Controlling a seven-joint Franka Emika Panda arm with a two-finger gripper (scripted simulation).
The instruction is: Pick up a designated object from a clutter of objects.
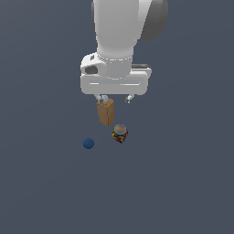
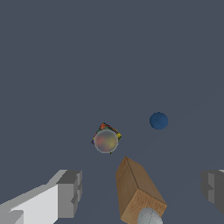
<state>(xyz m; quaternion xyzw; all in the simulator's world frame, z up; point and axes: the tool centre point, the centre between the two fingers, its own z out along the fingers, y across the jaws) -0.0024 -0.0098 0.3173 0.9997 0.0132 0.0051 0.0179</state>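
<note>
The pale grey-white ball shows only in the wrist view, at the frame's edge, against the near end of the tall tan-brown box. I cannot tell whether they touch. In the exterior view the ball is hidden. My gripper hangs open and empty just above the box, its fingers wide apart on either side of the box in the wrist view. The multicoloured cube with a round thing on top stands in front of the box. The dark blue ball lies towards the exterior view's left.
The cube and the blue ball lie apart from each other on the flat dark grey floor. Nothing else shows around the clutter.
</note>
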